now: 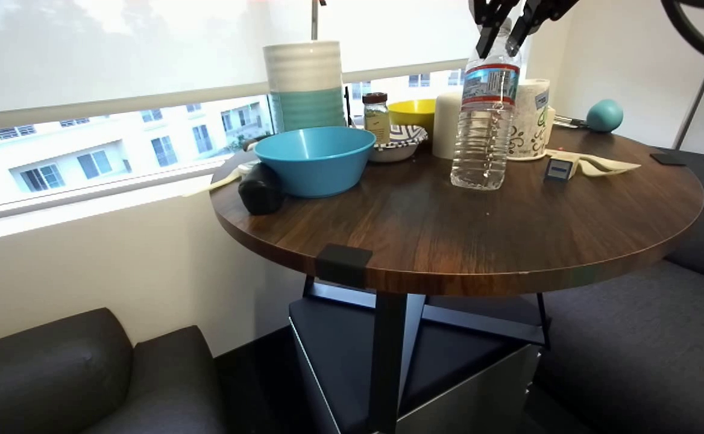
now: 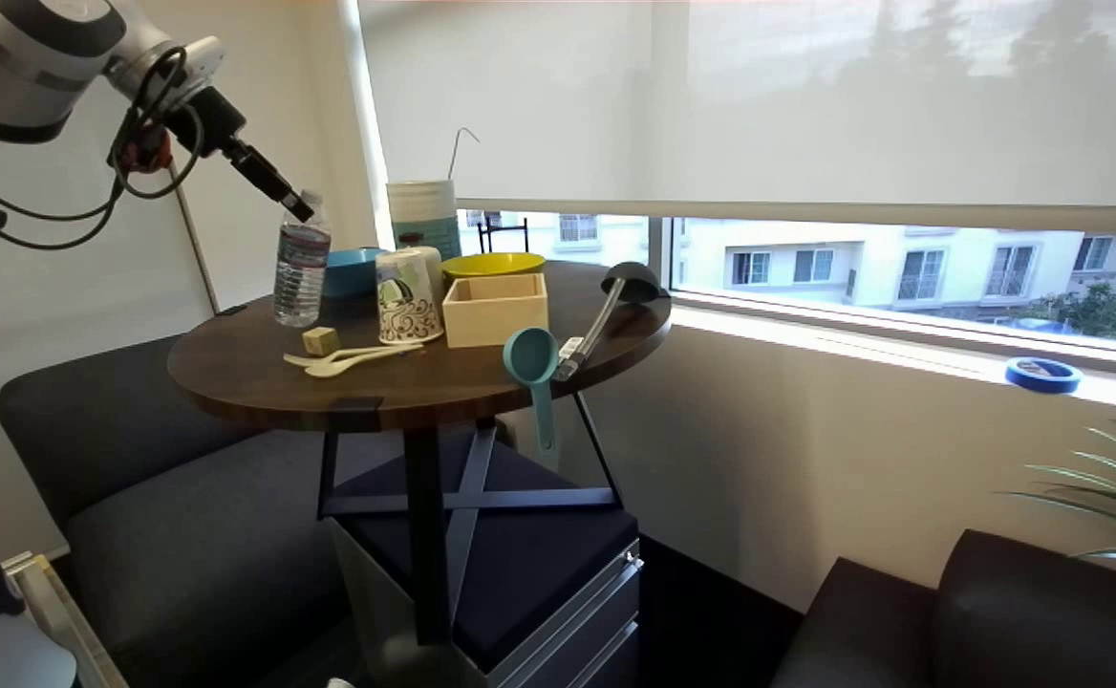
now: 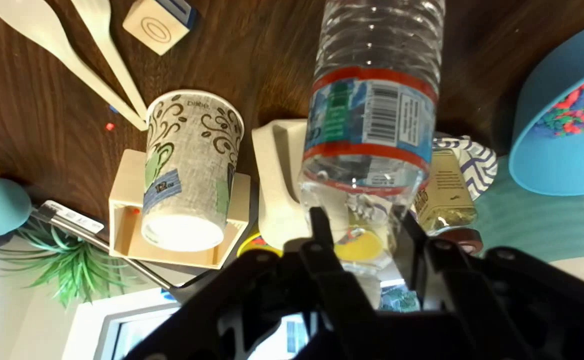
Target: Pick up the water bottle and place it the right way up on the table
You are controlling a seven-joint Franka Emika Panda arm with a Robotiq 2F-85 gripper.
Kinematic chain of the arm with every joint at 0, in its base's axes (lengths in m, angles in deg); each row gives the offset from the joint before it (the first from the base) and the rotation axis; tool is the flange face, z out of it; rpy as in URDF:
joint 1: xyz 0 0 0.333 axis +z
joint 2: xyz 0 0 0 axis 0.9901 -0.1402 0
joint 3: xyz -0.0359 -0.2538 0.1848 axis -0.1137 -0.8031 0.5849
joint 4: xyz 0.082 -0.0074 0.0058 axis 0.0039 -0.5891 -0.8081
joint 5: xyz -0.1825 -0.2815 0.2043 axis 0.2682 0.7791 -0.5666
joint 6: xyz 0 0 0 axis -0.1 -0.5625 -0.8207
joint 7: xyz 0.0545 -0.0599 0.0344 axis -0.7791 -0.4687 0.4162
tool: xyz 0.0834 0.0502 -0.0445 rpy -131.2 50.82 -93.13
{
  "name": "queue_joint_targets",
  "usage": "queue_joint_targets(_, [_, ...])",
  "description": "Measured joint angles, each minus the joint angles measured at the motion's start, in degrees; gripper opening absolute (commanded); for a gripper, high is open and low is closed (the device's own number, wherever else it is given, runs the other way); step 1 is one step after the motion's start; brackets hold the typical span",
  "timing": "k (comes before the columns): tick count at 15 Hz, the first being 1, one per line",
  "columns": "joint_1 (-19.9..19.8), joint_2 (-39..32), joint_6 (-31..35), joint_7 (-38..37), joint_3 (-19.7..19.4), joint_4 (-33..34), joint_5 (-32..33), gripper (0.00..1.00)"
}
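Observation:
The water bottle (image 1: 483,135) stands cap end up with a slight lean, its base at or just over the dark wood-grain table (image 1: 424,241); whether it touches cannot be told. My gripper (image 1: 498,49) comes down from above and is shut on the bottle's narrow top. In the wrist view, the gripper (image 3: 359,215) has one finger on each side of the clear plastic, above the red-and-blue label of the bottle (image 3: 372,110). From an exterior view, the arm slants down to the bottle (image 2: 300,272), with the gripper (image 2: 300,205) at its neck.
Close to the bottle are a patterned paper cup (image 2: 408,296), a white container (image 1: 447,123), a small wooden block (image 2: 321,341) and pale plastic cutlery (image 2: 362,356). A blue bowl (image 1: 322,166), a spice jar (image 1: 377,120), a wooden box (image 2: 496,313) and a teal scoop (image 2: 531,358) also share the tabletop.

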Motion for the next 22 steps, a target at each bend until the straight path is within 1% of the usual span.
queue_joint_targets(7, [-2.92,4.34,4.30,-4.01,4.85,-4.07,7.57,0.09])
queue_joint_targets(13, [-3.64,5.61,4.42,-4.59,6.73,-5.12,8.49,0.09])
queue_joint_targets(14, [-3.64,5.66,4.42,-4.59,6.91,-5.31,8.49,0.31])
queue_joint_targets(15, [-3.64,5.66,4.42,-4.59,7.09,-5.43,8.49,0.59])
queue_joint_targets(17, [-3.64,5.67,4.42,-4.60,7.33,-5.51,8.49,0.61])
queue_joint_targets(22, [-3.51,6.06,4.42,-4.59,7.26,-5.13,8.49,0.95])
